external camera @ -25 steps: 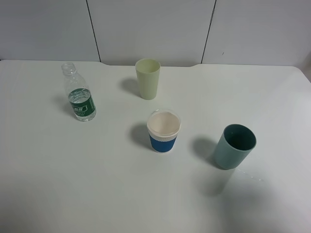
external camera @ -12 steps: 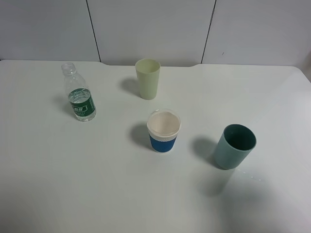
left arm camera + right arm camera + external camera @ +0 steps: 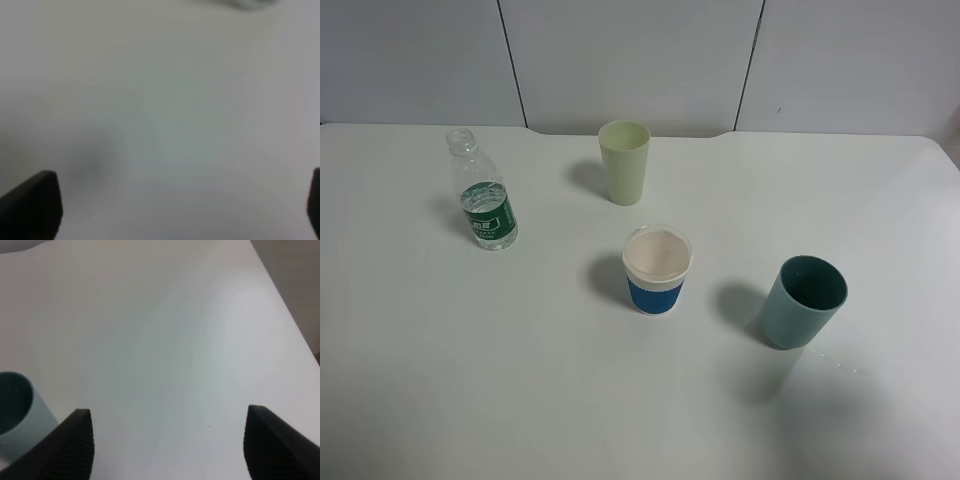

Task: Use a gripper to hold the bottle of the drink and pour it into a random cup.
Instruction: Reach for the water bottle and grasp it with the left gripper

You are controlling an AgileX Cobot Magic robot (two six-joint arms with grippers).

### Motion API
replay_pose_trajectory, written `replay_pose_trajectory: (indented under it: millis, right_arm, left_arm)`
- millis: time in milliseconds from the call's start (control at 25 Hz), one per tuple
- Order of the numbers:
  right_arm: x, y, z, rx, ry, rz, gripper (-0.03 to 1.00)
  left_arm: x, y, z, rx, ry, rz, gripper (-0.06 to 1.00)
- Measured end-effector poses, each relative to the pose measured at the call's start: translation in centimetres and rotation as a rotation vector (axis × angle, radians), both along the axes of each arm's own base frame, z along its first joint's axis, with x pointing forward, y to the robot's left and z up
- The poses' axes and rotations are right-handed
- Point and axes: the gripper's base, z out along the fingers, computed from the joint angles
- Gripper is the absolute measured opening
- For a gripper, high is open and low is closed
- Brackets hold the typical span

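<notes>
We see the bottle (image 3: 483, 205) upright at the table's (image 3: 520, 380) far left, its green label's white print too small to read. The cup (image 3: 657, 270) stands mid-table, well apart. Left gripper (image 3: 172, 205) and right gripper (image 3: 175, 445) are spread wide over bare table, holding nothing. We cannot tell where the bottle sits relative to either gripper.

the black, ribbed-fingered left gripper (image 3: 172, 207) hangs with its jaws spread wide, gripping nothing. the black, ribbed-fingered right gripper (image 3: 172, 445) likewise has its jaws well apart and empty.
</notes>
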Motion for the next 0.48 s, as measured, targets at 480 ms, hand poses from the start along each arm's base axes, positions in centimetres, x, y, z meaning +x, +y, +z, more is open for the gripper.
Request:
replay_pose_trajectory:
  millis: [480]
  right_arm:
    - [0.0, 0.0, 0.0, 0.0, 0.0, 0.0, 0.63]
  left_arm:
    - [4.3, -1.8, -5.3, -0.046, 0.112, -0.182, 1.0]
